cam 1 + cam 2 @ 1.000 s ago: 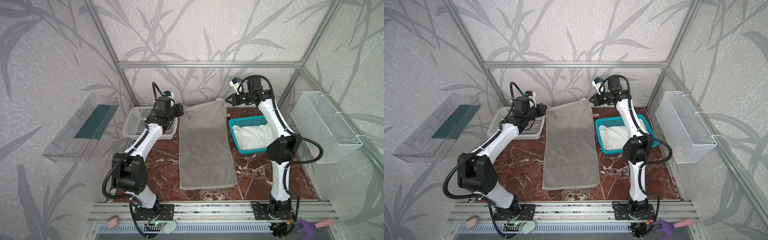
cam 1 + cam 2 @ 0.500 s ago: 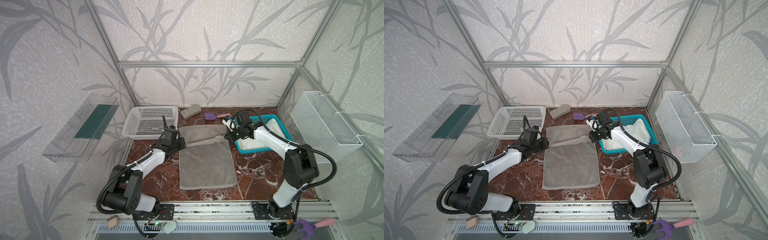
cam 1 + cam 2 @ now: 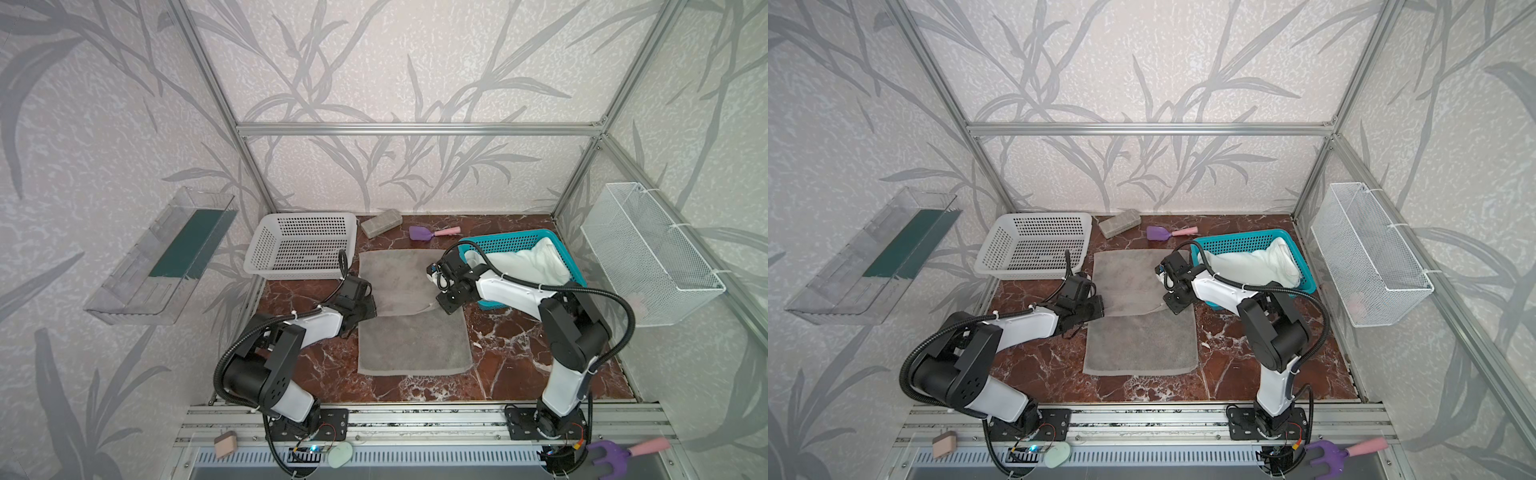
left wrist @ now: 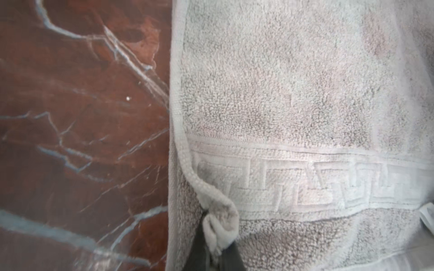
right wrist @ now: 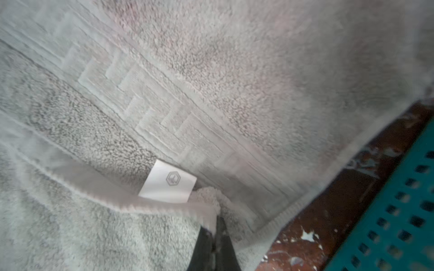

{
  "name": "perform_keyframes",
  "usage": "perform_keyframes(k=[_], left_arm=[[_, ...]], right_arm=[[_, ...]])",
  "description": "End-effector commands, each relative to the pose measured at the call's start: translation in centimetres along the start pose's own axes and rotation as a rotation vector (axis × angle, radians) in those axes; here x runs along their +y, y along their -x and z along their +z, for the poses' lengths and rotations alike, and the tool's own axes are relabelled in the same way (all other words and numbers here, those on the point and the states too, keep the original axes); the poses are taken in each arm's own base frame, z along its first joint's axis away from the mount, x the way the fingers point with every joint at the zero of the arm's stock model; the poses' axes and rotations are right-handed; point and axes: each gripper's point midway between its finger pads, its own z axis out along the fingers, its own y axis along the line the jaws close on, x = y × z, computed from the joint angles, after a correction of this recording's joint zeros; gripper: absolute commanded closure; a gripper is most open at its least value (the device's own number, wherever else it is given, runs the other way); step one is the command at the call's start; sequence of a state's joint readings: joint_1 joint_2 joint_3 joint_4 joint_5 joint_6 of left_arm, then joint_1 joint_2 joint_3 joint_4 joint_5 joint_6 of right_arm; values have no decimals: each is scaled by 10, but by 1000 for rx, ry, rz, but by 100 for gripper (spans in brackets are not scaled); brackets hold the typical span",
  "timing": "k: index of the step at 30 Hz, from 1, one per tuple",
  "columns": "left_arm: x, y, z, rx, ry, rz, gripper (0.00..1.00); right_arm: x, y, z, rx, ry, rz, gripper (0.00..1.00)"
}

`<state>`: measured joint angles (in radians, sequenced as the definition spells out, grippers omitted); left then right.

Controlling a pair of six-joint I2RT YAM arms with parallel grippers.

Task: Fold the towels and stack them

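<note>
Grey towel (image 3: 411, 349) lies flat on the bench (image 3: 507, 365), long axis near-to-far, with its near hem free, base-side of both grips. Left fingers (image 4: 199, 255) and right fingers (image 5: 225, 244) each clenched on a folded-over corner at mid-length, equally close. Beyond them: white towel (image 3: 544, 257) in the teal basket (image 3: 507, 241).

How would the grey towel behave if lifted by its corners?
Probably floppy: the grey towel bunches where the left claw pinches it. Likely sags between grips: the folded-over part lies limp. Thick terry loops suggest little slipping.
</note>
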<state>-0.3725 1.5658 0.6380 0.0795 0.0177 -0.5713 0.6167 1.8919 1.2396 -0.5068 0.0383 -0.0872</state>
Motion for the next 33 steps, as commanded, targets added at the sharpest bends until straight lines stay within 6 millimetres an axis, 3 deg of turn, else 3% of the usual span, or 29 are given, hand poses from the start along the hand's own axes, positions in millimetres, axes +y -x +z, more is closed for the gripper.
perform_keyframes(k=[1, 6, 10, 14, 18, 23, 27, 30, 33], left_arm=[[24, -12, 9, 80, 150, 30, 100], [33, 16, 13, 87, 240, 80, 100], [42, 33, 21, 80, 217, -8, 100], [35, 44, 24, 90, 189, -19, 100], [24, 54, 5, 66, 144, -38, 100], [12, 64, -36, 14, 85, -60, 100], [8, 37, -48, 15, 26, -87, 100], [15, -3, -39, 58, 25, -106, 100], [24, -34, -32, 93, 20, -138, 100]], right_arm=[[-6, -13, 15, 112, -53, -16, 100], [-11, 6, 22, 123, -70, -37, 100], [-21, 21, 22, 120, -95, -56, 100], [-26, 34, 11, 90, -96, -63, 100], [-25, 42, -16, 47, -71, -72, 100], [-18, 36, -58, 23, -40, -97, 100], [8, 7, -74, 46, -10, -65, 100], [25, -29, -62, 106, 30, -17, 100], [30, -61, -40, 196, 45, 19, 100]])
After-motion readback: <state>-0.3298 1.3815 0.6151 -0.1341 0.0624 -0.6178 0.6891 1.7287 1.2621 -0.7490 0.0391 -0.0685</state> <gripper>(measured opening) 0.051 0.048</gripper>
